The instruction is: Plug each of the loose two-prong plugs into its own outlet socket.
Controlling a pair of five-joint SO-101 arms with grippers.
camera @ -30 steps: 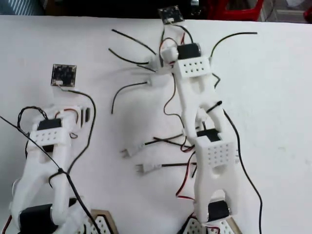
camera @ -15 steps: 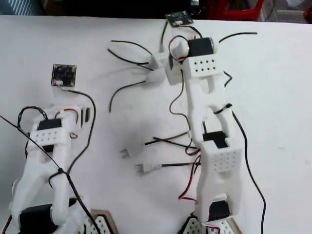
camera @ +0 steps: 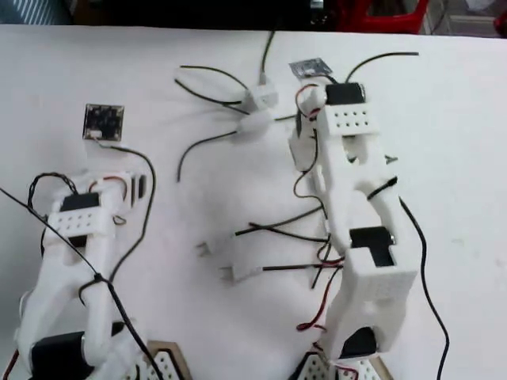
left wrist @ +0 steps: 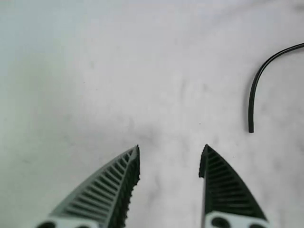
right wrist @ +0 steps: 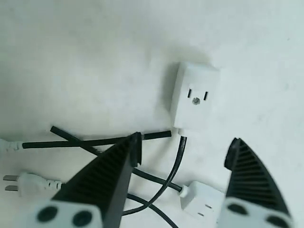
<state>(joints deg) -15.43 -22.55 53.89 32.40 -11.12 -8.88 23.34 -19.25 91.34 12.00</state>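
Observation:
Two white outlet sockets point(camera: 260, 99) point(camera: 252, 123) lie side by side at the table's back middle, each with a black cord. In the right wrist view one socket point(right wrist: 194, 97) faces up past my open right gripper point(right wrist: 183, 149), and the other socket point(right wrist: 202, 202) lies between the fingers, lower down. Two white two-prong plugs point(camera: 204, 248) point(camera: 230, 274) rest loose on the table in front of the sockets; one plug point(right wrist: 21, 183) lies beside the dark finger point(right wrist: 116, 173). My right arm point(camera: 348, 142) stands to the right of the sockets. My left gripper point(left wrist: 170, 154) point(camera: 136, 187) is open over bare table.
Loose black cord ends point(camera: 202, 75) point(camera: 194, 150) point(camera: 380, 59) curl around the sockets, and one cord tip point(left wrist: 251, 128) lies near my left gripper. A small dark circuit board point(camera: 104, 120) sits at the back left. The table's far edge point(camera: 119, 26) runs along the back.
My right arm has swung right and drawn back from the two sockets, which stay where they lay. The left arm has not moved.

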